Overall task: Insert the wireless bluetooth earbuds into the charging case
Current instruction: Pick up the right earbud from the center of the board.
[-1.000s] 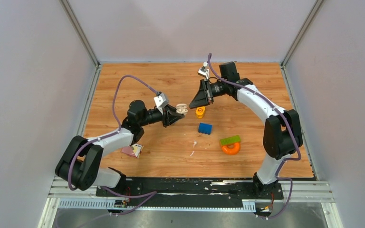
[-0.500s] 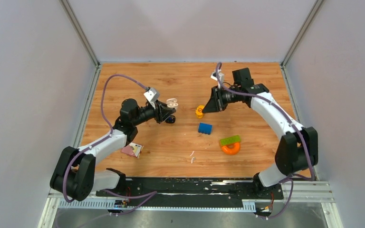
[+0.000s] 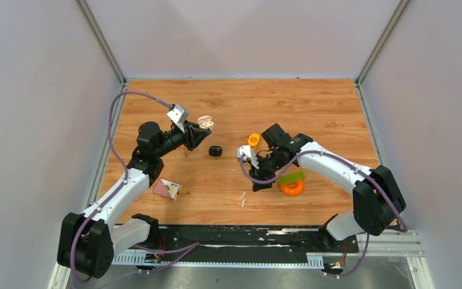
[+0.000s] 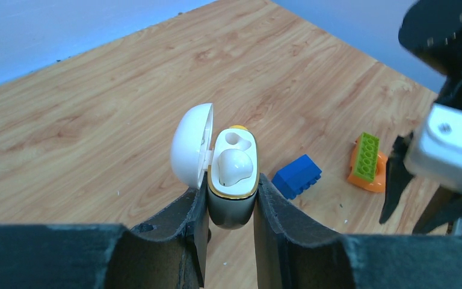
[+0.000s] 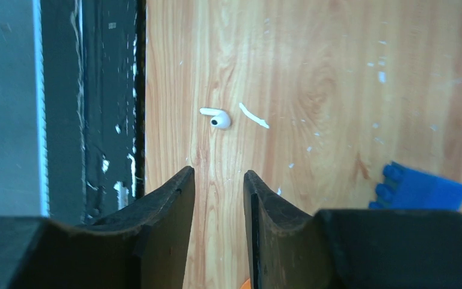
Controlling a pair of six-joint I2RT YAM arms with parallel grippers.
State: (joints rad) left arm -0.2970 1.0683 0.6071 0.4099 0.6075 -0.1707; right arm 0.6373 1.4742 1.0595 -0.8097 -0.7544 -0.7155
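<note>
Inventory as I read it from the remote station, largest first.

- Wooden table [image 3: 313,102] – carries everything below.
- Left arm [image 3: 129,180] – raised over the left half of the table.
- Right arm [image 3: 331,165] – bent down toward the near middle of the table.
- Left gripper [image 4: 230,183] – fingers clamped on the lower body of the charging case, which is held off the table.
- Right gripper [image 5: 216,177] – fingers a little apart, with nothing between them; it points down at bare wood near the black base strip [image 5: 111,90].
- Orange ring [image 3: 292,188] with a green brick [image 3: 291,177] on top, just beside the right arm.
- Pink card [image 3: 167,189], flat near the left arm.
- Blue brick [image 4: 298,174].
- Black case [image 3: 216,150], on the wood between the arms.
- Charging case [image 4: 190,144] – white, lid swung open.
- Seated earbud [image 4: 236,165] – white, in one well of the case; the other well is bare.
- Loose earbud [image 5: 216,117] – white, on the table ahead of the right fingertips and not touching them.
- White sliver [image 5: 254,115], just beside the loose earbud.
</note>
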